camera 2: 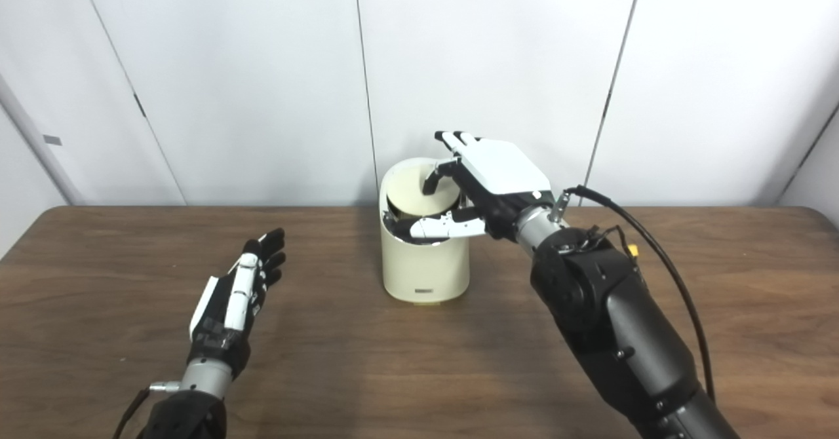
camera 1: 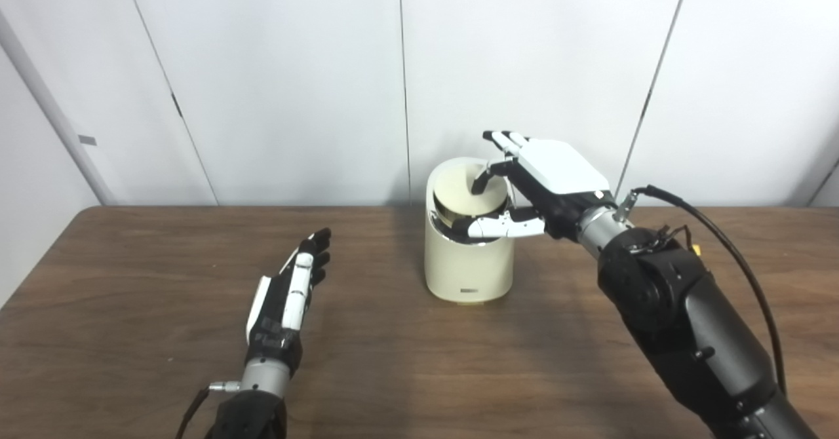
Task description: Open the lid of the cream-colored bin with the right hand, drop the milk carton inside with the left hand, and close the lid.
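The cream-colored bin (camera 1: 468, 265) stands upright at the middle of the wooden table. Its round lid (camera 1: 459, 196) is tilted, with a dark gap showing at the front rim. My right hand (camera 1: 557, 177) is at the top right of the bin. One finger curls down onto the lid, the others stretch over its back, and the thumb lies along the front rim. It grips nothing. My left hand (camera 1: 288, 295) is open and empty, held above the table left of the bin (camera 2: 426, 265). No milk carton is in view.
The brown table (camera 1: 131, 282) runs across the whole view, with a white panelled wall close behind the bin. A black cable (camera 1: 734, 249) loops off my right forearm.
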